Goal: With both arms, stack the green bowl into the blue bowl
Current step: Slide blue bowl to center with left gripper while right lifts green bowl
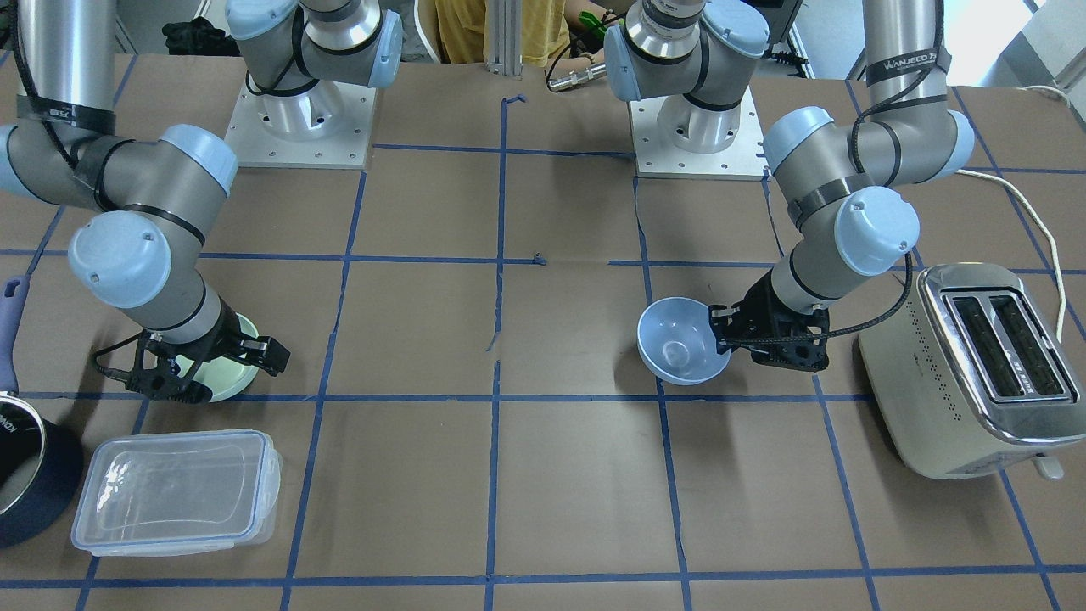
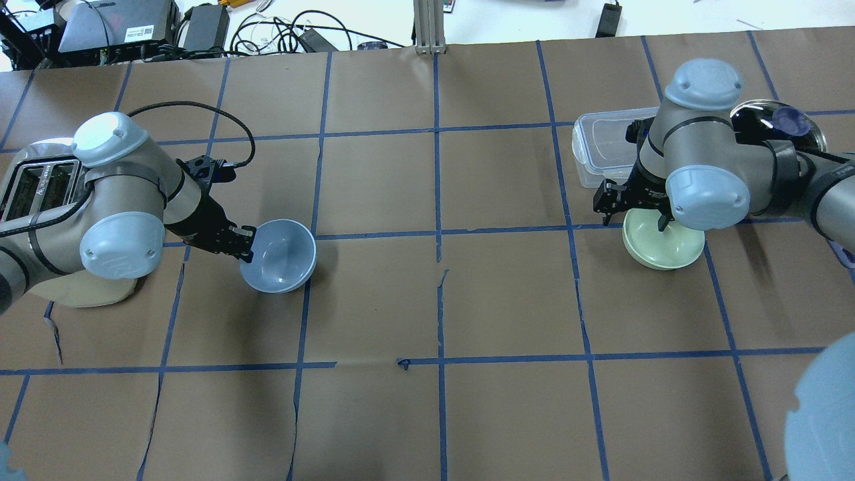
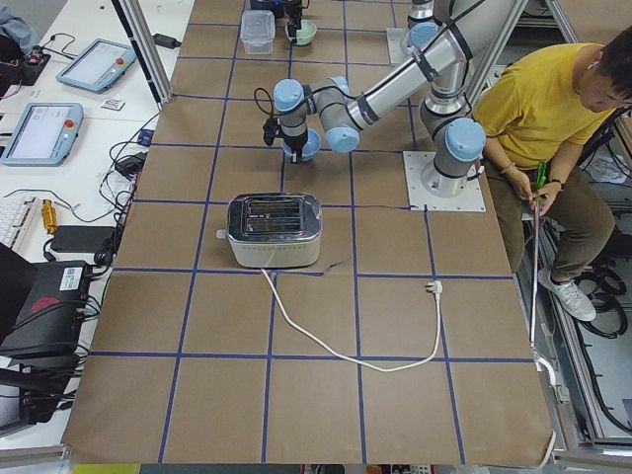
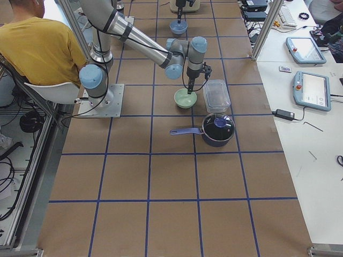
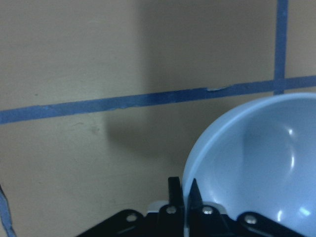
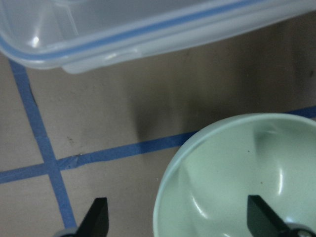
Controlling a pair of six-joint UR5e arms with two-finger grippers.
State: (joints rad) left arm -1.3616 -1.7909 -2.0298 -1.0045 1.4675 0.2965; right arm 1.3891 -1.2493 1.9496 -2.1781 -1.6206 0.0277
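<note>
The pale blue bowl (image 2: 280, 257) is in my left gripper (image 2: 246, 244), which is shut on its rim. The bowl hangs tilted, a little off the table (image 1: 683, 348). The left wrist view shows the fingers (image 5: 174, 197) pinching the bowl (image 5: 256, 163) at its rim. The mint-green bowl (image 2: 664, 247) sits upright on the table at the other side (image 1: 236, 382). My right gripper (image 2: 632, 212) is open just above it. In the right wrist view one fingertip (image 6: 98, 217) is outside the green bowl (image 6: 232, 177) and the other is over its inside.
A clear lidded container (image 2: 598, 143) stands just beyond the green bowl (image 1: 174, 492). A dark pot with a handle (image 1: 25, 475) is beside it. A toaster (image 1: 988, 365) with a cord stands beside the left arm. A person sits behind the robot (image 3: 553, 109).
</note>
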